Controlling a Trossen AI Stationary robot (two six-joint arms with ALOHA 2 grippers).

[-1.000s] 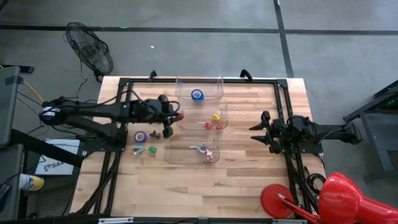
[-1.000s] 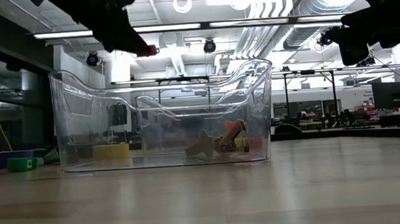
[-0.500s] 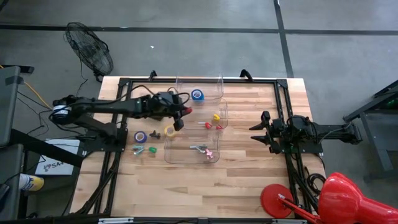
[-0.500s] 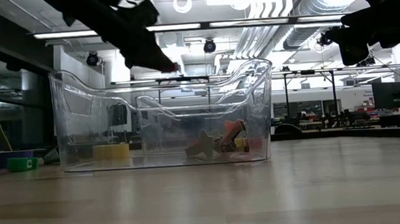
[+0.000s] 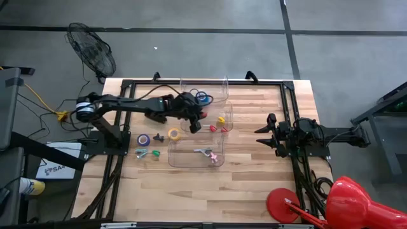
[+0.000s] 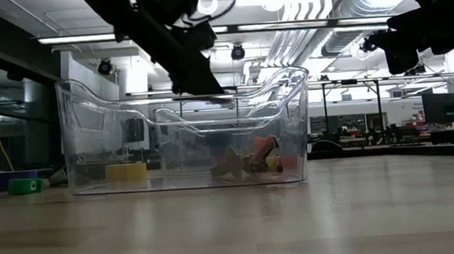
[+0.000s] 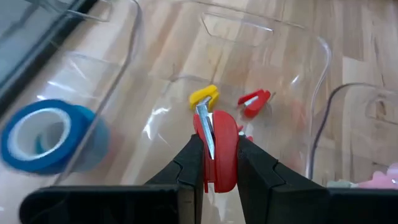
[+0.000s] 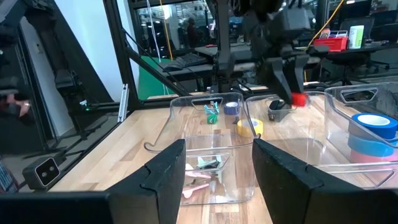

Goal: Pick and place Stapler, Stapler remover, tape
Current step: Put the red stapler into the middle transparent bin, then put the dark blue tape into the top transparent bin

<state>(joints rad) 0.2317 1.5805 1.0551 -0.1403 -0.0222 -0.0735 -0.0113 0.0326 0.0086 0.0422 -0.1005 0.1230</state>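
One red plastic staple remover (image 7: pixel 221 149) — clamped, left gripper (image 7: pixel 214 163), clear bin (image 7: pixel 298 74)

The high view looks straight down from well above the whole table (image 5: pixel 254 172), while the low view sits at table-top height, facing level through the nearest clear bin (image 6: pixel 183 130) into the room. The left wrist view peers down closely into the middle bin (image 7: pixel 261 81); the right wrist view looks level across the table from farther off, sharing the blue tape roll (image 8: pixel 372 124) with it.
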